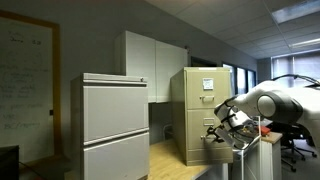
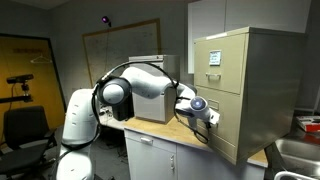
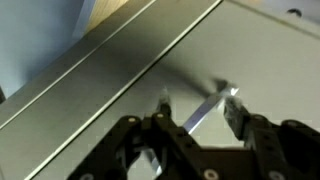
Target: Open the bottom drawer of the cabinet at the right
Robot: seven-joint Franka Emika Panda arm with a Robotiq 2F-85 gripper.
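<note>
The gripper (image 3: 200,100) is at the bottom drawer (image 2: 222,135) of the right-hand cabinet (image 2: 255,70) on the counter (image 2: 165,137). Its jaws are spread either side of the handle (image 3: 208,106), not clamped. The drawer seems shut, though the views are dim. Gripping and pulling are left.

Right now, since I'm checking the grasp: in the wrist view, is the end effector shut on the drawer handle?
No, the end effector's fingers stand apart either side of the handle.
</note>
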